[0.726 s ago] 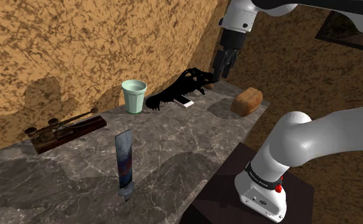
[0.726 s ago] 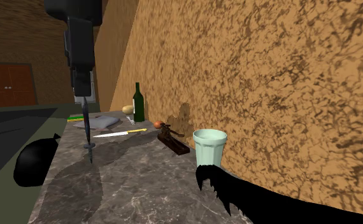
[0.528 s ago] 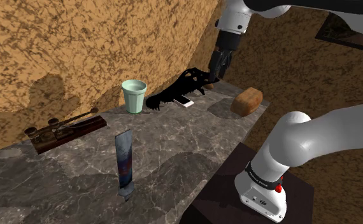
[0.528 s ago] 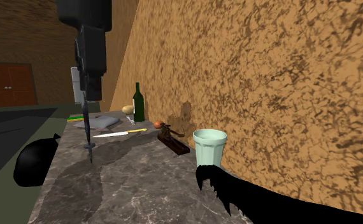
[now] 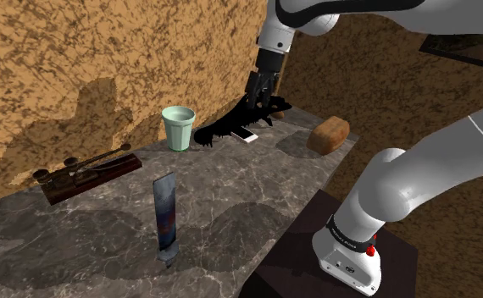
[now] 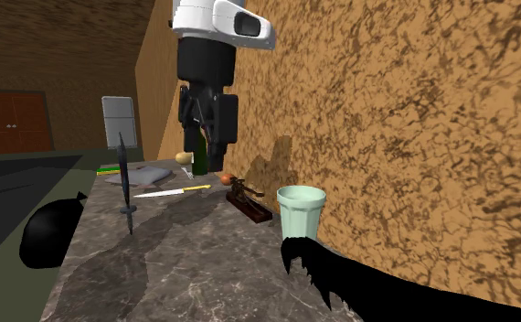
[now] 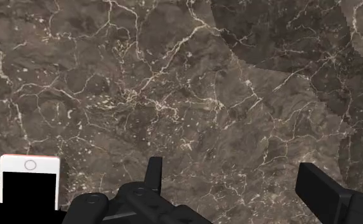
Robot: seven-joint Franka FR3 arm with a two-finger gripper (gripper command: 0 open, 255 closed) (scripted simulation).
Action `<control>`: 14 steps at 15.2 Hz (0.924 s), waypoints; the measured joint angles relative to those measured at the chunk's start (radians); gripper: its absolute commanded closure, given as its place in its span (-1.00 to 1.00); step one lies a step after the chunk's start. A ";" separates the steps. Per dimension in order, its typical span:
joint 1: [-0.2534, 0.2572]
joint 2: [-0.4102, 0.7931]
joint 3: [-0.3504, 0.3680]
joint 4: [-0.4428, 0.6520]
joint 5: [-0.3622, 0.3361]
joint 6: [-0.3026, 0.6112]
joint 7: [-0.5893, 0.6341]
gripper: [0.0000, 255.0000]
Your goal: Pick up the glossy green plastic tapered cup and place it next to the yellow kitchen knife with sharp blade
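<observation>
Hanging over the tabletop [image 5: 231, 195] with the tool [image 5: 261, 89] wide open, empty. Gotta swing toward 8 o'clock, shoulder view, to the pale green cup [image 5: 178, 127] upright by the wall [image 5: 62, 51]; grab mid-body, squeeze gently.

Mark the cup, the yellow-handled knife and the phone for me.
cup [image 5: 179, 132], shoulder view, on its side wall.
knife [image 6: 169, 191], second exterior view, on its blade.
phone [image 7: 29, 188], wrist view, on its black screen.

A dark stone counter [image 5: 231, 195]. On it, in the shoulder view: a pale green cup [image 5: 178, 127] above the middle, a white phone [image 5: 246, 135] right of it, a brown loaf [image 5: 328, 135] further right, a wooden block [image 5: 87, 173] at left.
</observation>
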 measured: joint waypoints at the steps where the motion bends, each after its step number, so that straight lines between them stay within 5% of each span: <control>1: 0.001 0.041 -0.003 0.022 0.006 0.019 -0.006 -1.00; 14: 0.009 0.547 -0.018 0.379 0.103 0.163 -0.073 -1.00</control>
